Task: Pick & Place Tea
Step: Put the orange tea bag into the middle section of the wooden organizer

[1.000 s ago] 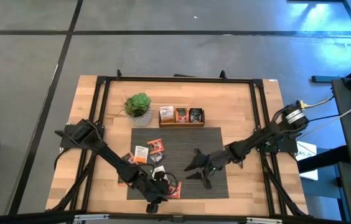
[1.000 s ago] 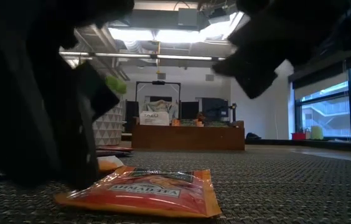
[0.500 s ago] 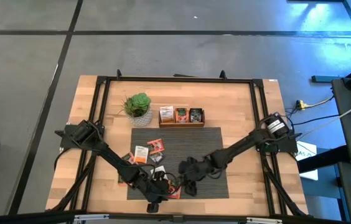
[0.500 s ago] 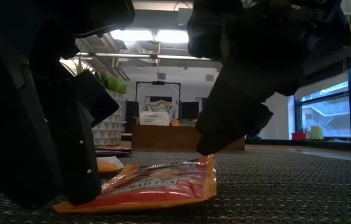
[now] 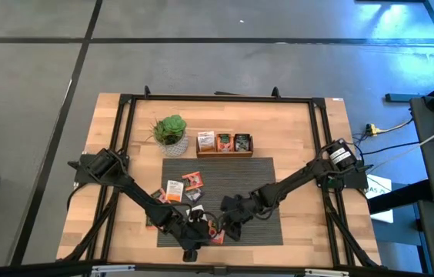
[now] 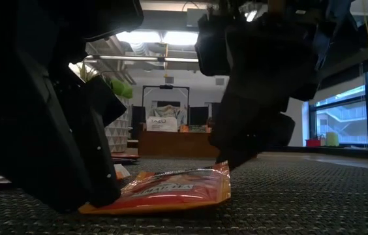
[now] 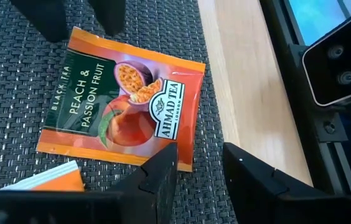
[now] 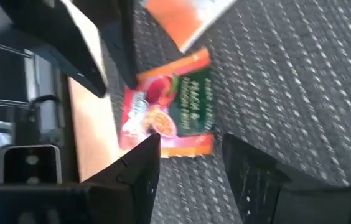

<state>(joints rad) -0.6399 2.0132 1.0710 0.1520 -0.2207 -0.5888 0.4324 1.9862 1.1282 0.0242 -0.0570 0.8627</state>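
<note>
An orange-red tea sachet (image 7: 122, 102) lies on the dark woven mat (image 5: 263, 173) near the mat's front edge, between my two grippers. My left gripper (image 7: 197, 155) is open at the sachet's left end. My right gripper (image 8: 188, 143) is open at the sachet's right end (image 6: 223, 173), which stands raised off the mat. More tea lies on the mat farther back: an orange sachet (image 5: 174, 189), a red one (image 5: 193, 179) and a dark one (image 5: 195, 195). My left gripper has one fingertip (image 7: 166, 158) on the sachet's corner (image 7: 185, 160), coming slanting down from the table's left; the other finger stands clear over the mat. That end of the sachet (image 6: 89, 207) stays on the mat. My right gripper meets the sachet's opposite edge (image 6: 225, 168) with a fingertip (image 6: 233, 156), slanting down from the table's right. That edge lies between the open fingers and is tipped up off the mat.
A brown wooden tray (image 5: 224, 143) with sachets in its compartments stands behind the mat, with a green potted plant (image 5: 170, 132) to its left. Another orange sachet (image 7: 51, 180) lies close by my left gripper. Black frame rails run along the table's sides.
My right gripper has gone down and toward the table's left and near edge, up to the orange-red sachet, rolling as it went. The sachet's edge on that side has tipped up off the mat while its other end stays down by my left gripper.
</note>
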